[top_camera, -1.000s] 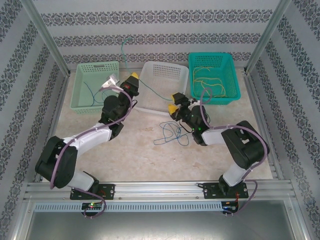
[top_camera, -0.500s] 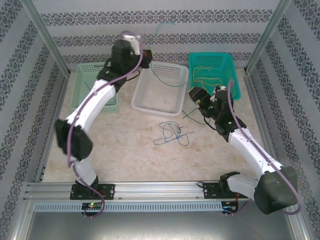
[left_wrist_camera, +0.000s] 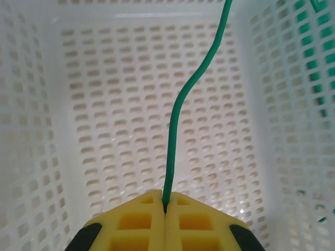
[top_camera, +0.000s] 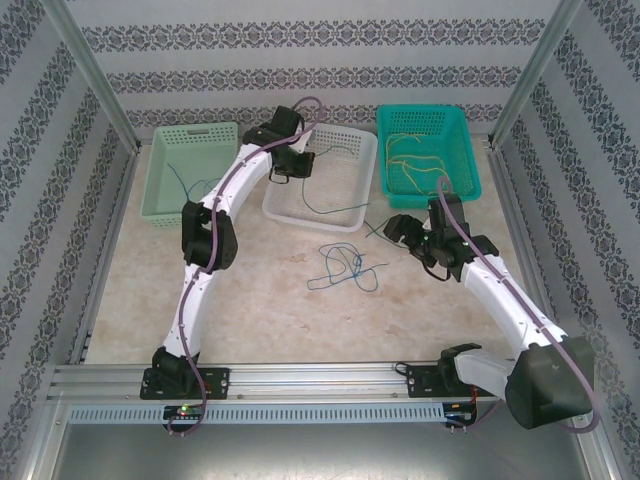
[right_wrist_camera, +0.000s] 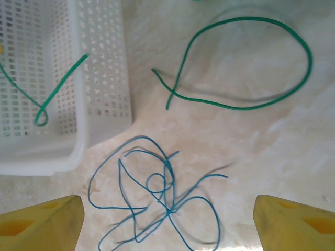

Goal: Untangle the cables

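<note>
At the far left we see a pale green plastic mesh basket [top_camera: 160,175] with one thin blue wire [top_camera: 183,186] lying in it. Next comes the left gripper [left_wrist_camera: 165,201], its yellow pads pressed together on a thin green wire [left_wrist_camera: 180,104] that runs from the pinch into the white plastic mesh basket [left_wrist_camera: 104,104] below it.

In front of that basket a knot of blue wires [top_camera: 345,268] lies on the marbled tabletop [top_camera: 270,300], looped over itself several times. Just to its right a green loop [right_wrist_camera: 238,108] rests on the table; we cannot tell whether it joins the pinched wire. The right gripper [right_wrist_camera: 167,222] hangs above the green loop with its pads spread wide and nothing between them. At the far right a teal plastic mesh basket [top_camera: 460,185] holds several yellow wires [top_camera: 415,165].

We judge the sorting partly done: yellow looks put away, one blue and at least one green are binned, while the blue knot and the green loop remain.

We can read no brand, label or writing anywhere.
</note>
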You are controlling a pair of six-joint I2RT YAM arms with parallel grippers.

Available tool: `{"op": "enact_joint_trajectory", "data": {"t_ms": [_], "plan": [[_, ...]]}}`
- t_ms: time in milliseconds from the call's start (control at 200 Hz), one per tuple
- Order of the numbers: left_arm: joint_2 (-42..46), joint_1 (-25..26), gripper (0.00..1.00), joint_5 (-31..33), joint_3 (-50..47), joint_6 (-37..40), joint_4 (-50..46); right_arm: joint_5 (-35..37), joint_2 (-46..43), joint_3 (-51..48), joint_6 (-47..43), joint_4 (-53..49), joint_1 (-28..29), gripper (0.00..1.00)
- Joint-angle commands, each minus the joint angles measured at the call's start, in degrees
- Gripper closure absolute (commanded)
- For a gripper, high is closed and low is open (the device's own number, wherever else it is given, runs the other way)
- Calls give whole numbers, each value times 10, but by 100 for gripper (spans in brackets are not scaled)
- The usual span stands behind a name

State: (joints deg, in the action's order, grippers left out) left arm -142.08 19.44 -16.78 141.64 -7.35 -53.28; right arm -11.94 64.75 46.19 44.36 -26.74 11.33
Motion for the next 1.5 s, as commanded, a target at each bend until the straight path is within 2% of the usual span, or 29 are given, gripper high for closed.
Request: {"op": "enact_joint_trajectory", "data": {"t_ms": [0,140,255,310,365,395,445,480,500,704,809,869,979,1184,1494], "plan": [[7,-13,100,20,26,29,-51,16,-16,-13,-17,-29,-7,15],[14,-24,100,32,26,39,-54,10,-10,-18,-14,-26,-8,15],[16,-25,85,29,29,47,-52,4,1,-17,-13,-19,-7,15],[13,-24,66,26,29,44,-53,7,7,-14,-16,-19,-8,15],[12,-24,55,13,28,40,-57,11,13,-12,-21,-19,-7,16],[13,-25,46,6,25,38,-57,12,17,-11,-23,-19,-7,16],[19,-22,16,3,21,33,-56,15,26,-8,-28,-20,-7,17],[27,-21,3,-4,14,32,-51,16,32,-5,-32,-21,-7,17],[35,-18,0,-7,9,29,-46,17,38,-2,-35,-23,-7,18],[152,12,0,-31,-85,10,62,23,93,12,-34,3,-8,24],[190,24,0,-54,-104,-9,84,60,136,33,-42,-5,-8,27],[211,29,0,-63,-123,-18,95,78,161,47,-43,-13,-17,28],[263,32,0,-73,-197,-35,136,65,199,56,-27,-2,-40,30],[339,31,0,-21,-348,-31,182,59,248,74,6,2,-48,30],[404,26,0,-17,-480,-31,241,82,307,102,78,1,-50,31]]}}
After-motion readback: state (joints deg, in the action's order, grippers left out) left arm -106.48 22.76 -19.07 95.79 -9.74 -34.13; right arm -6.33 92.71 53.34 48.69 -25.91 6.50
